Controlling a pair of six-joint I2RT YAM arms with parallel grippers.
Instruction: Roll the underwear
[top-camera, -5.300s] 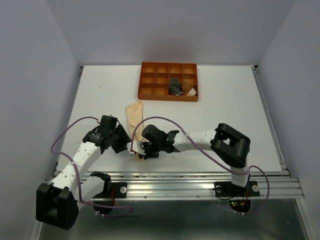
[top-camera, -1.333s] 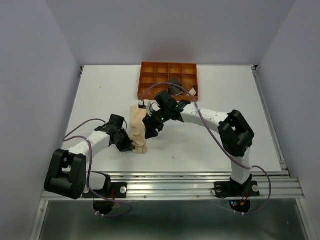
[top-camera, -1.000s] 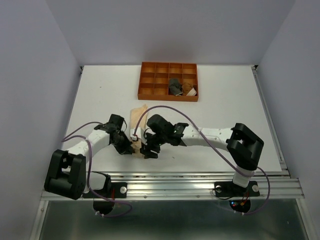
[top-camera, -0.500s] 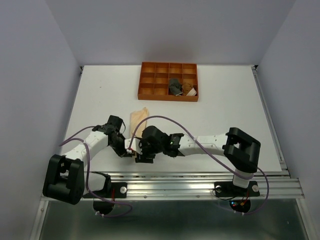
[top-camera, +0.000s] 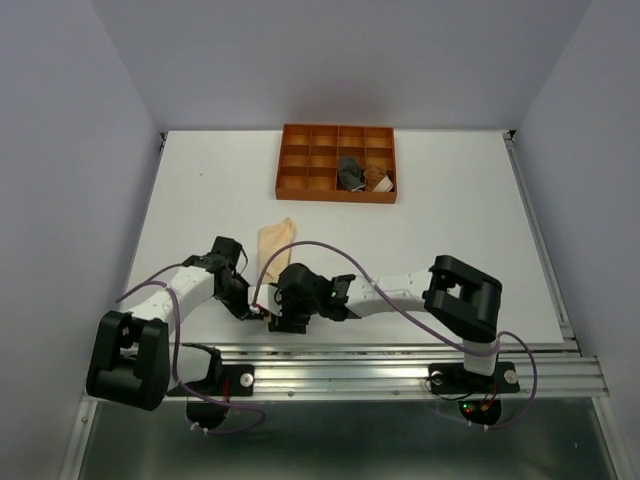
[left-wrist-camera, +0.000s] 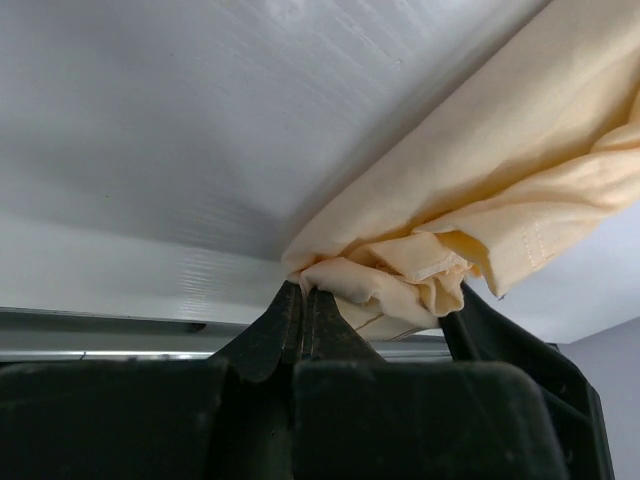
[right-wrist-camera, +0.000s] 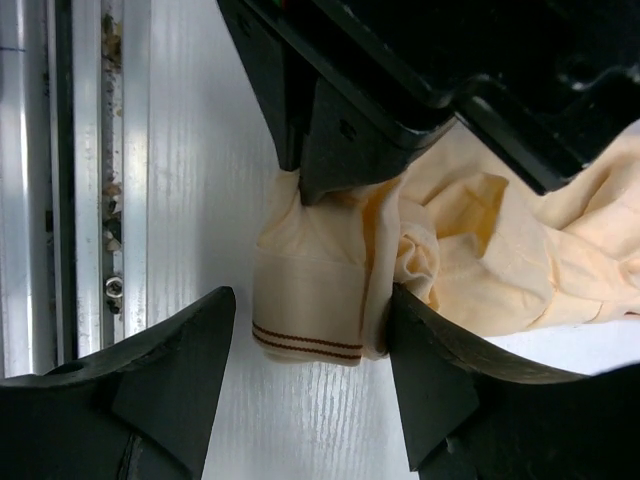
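Since half a second ago the right arm (top-camera: 400, 290) has drawn its elbow block left and lies lower along the near edge. A little over a second ago it reached far up towards the tray. The left arm (top-camera: 180, 290) has slid a touch nearer as well. The pale peach briefs (top-camera: 277, 240) lie left of centre on the near half of the table. They are drawn into a shorter strip than five seconds ago, and their near end is hidden under both claws.

The left gripper (left-wrist-camera: 303, 300) has its jaws pressed together on a bunched fold of that peach cloth. In the right wrist view the same black fingers (right-wrist-camera: 330, 150) pinch the fabric just above its striped waistband. The right gripper (right-wrist-camera: 305, 300) stands spread around the folded waistband end. Its right-hand finger touches the cloth and the other stands just apart from it.

The white table (top-camera: 450, 210) carries everything. A metal rail (top-camera: 400, 360) runs along its near edge, just beside both claws. A purple cable (top-camera: 330, 250) arches over the right wrist and crosses above the briefs, while from the top view the grip itself is blocked by the claws.

The orange-brown tray (top-camera: 300, 185) sits at the far middle, well apart from the arms. The dark grey briefs (top-camera: 350, 173) fill a compartment in its third column from the left. The rust-brown briefs (top-camera: 378, 181), showing cream, sit just right of them in the near right corner.
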